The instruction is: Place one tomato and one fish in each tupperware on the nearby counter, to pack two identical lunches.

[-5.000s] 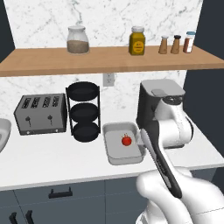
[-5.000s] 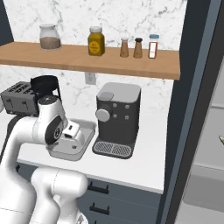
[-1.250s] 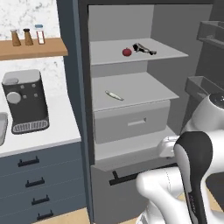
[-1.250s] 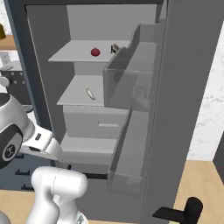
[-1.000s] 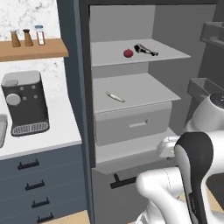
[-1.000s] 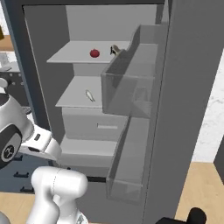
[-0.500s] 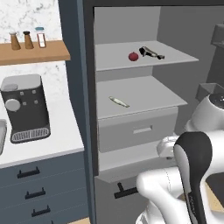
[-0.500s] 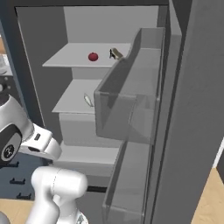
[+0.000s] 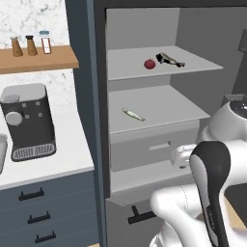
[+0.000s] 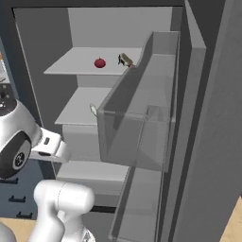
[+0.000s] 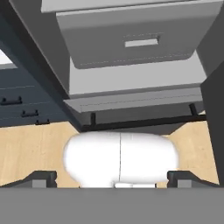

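The two-finger gripper (image 11: pixel 112 177) stands wide open and holds nothing, facing the grey fridge drawer (image 11: pixel 131 39). Above it, the slender pale fish (image 9: pixel 133 114) lies on the middle shelf (image 9: pixel 159 103). A small glossy red tomato (image 9: pixel 150 63) sits on the top shelf, beside a dark object (image 9: pixel 170 59).

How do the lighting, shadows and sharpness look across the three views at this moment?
Left base view: flat even light, no glare, faint shadow under the small red tomato and the slender pale fish. Right base view: the translucent grey door bin partly veils the shelves behind it. Hand view: soft, slightly blurred edges on the grey drawer front.
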